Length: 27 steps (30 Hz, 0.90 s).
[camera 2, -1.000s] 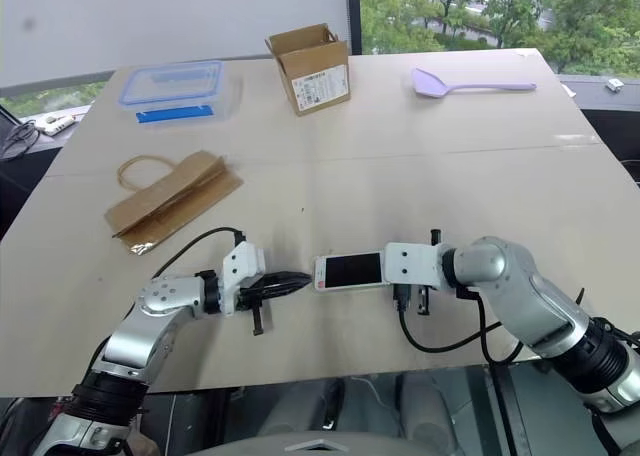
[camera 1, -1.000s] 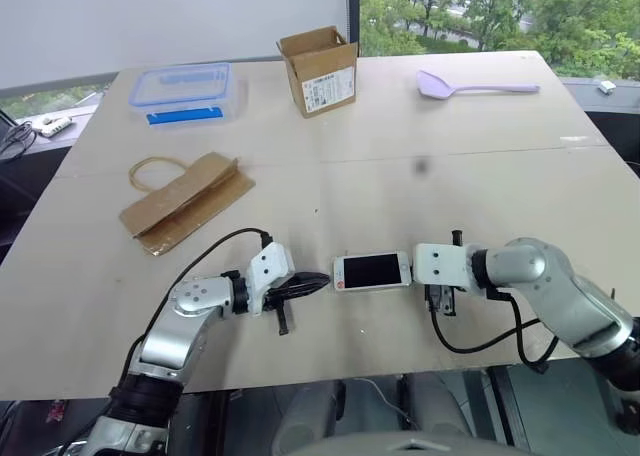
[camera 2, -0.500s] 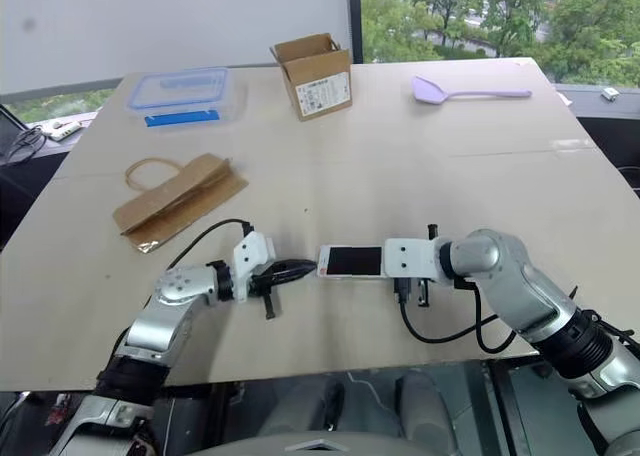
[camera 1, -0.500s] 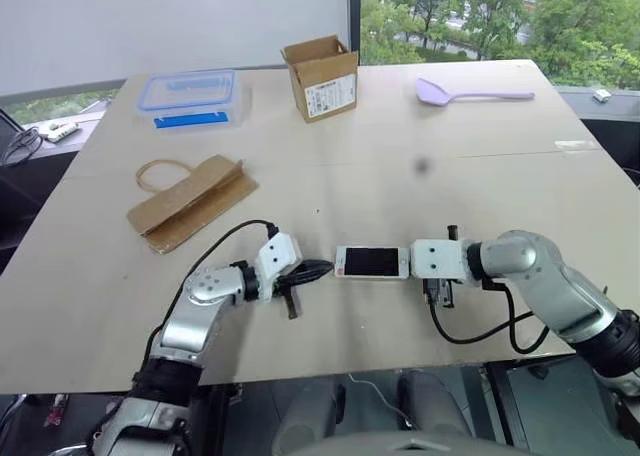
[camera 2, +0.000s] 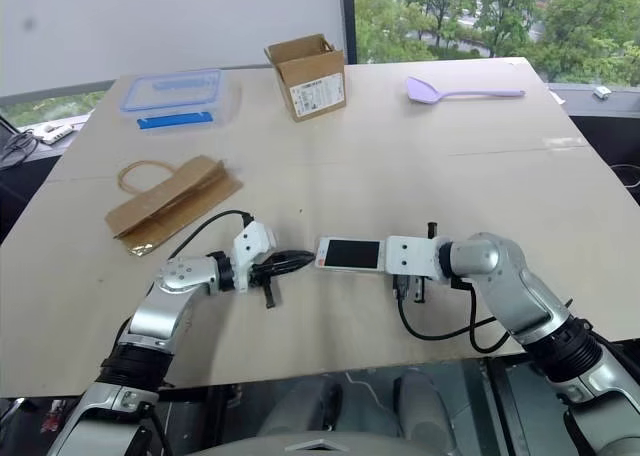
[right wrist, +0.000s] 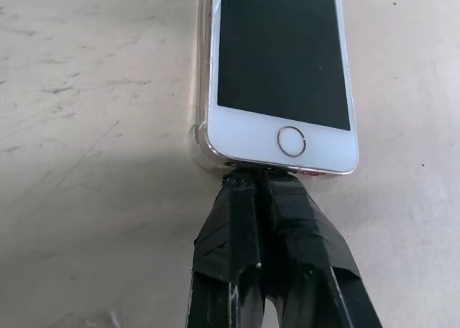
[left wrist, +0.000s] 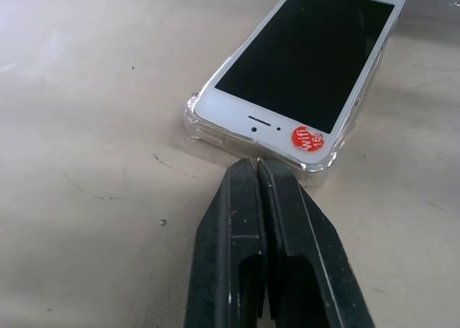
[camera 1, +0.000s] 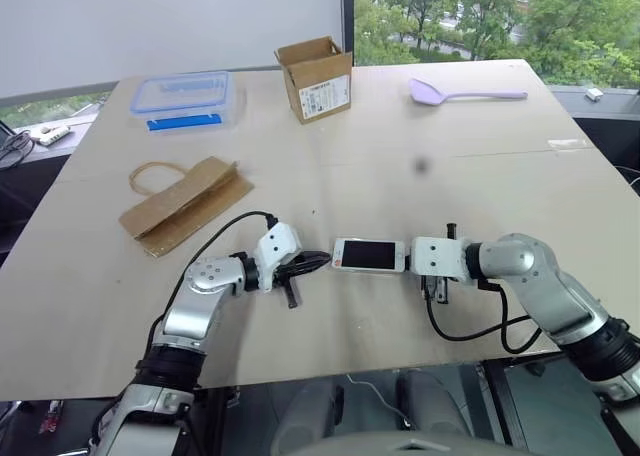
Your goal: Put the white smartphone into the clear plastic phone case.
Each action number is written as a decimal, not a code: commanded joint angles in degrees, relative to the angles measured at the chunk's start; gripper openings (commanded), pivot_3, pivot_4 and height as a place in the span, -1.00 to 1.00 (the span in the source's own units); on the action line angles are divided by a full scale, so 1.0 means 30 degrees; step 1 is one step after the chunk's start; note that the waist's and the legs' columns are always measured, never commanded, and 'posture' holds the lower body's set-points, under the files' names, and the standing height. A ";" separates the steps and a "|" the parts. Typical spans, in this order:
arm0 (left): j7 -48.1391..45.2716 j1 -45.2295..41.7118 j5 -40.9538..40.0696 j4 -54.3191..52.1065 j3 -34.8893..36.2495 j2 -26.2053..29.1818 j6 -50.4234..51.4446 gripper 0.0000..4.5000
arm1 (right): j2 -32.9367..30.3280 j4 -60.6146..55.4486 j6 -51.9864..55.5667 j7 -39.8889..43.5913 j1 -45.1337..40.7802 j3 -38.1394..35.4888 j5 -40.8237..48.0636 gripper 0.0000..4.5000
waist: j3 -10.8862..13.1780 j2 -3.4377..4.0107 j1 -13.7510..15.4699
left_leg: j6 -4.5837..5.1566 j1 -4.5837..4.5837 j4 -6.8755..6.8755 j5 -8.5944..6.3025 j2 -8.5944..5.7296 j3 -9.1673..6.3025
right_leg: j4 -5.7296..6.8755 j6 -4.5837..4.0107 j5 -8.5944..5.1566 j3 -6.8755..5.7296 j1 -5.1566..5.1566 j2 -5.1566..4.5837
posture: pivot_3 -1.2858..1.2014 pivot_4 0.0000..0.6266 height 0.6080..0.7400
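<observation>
The white smartphone point(camera 1: 368, 255) lies flat, screen up, near the table's front edge, between my two grippers. It sits in the clear plastic phone case point(left wrist: 198, 126), whose glinting rim shows around its corners and sides point(right wrist: 201, 137). A red round sticker marks the phone's earpiece end. My left gripper point(camera 1: 322, 261) is shut, its tips against that end point(left wrist: 255, 164). My right gripper point(right wrist: 253, 175) is shut too, its tips pressed to the home-button end. Neither holds anything.
A folded brown paper bag point(camera 1: 185, 203) lies left of centre. A blue-lidded clear box point(camera 1: 185, 94), an open cardboard box point(camera 1: 318, 76) and a lilac spoon point(camera 1: 462, 91) stand along the far side. Black cables loop beside both wrists.
The view has shifted. My left gripper has moved away from the table's front edge along with the phone, its tips still at the earpiece end. The right gripper stays at the home-button end.
</observation>
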 commanded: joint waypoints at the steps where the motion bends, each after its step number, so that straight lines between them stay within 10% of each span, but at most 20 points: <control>1: -0.0628 -0.0546 -0.1814 -0.0775 0.1300 0.0898 0.1793 -0.96 | -0.0555 -0.0533 0.0875 -0.0944 0.0750 -0.1675 -0.0032 -1.00 | 0.0008 0.0005 0.0016 | 0.0000 -0.0051 -0.0001 0.0000 -0.0001 -0.0006 | 0.0000 -0.0026 0.0015 -0.0004 -0.0052 0.0000 | 0.03 -0.52 1.00; 14: -0.0486 -0.3388 -0.3031 -0.2168 -0.0862 -0.1034 0.4599 -0.96 | 0.0632 -0.1877 0.2290 -0.1990 0.1226 -0.1806 0.0682 -1.00 | 0.0030 -0.0006 -0.0041 | -0.0095 -0.0467 -0.0019 0.0050 -0.0027 0.0008 | -0.0019 -0.0067 0.0042 0.0015 -0.0459 -0.0019 | 0.03 -0.52 1.00; 27: 0.0327 -0.0807 -0.2571 -0.3301 -0.0072 0.1254 0.4522 -0.96 | 0.0453 -0.4645 0.3771 -0.1641 0.2163 -0.2397 0.2078 -1.00 | 0.0048 0.0005 0.0172 | -0.0092 -0.0484 -0.0027 0.0049 -0.0025 0.0020 | -0.0034 -0.0066 0.0041 0.0026 -0.0476 -0.0023 | 0.03 -0.52 1.00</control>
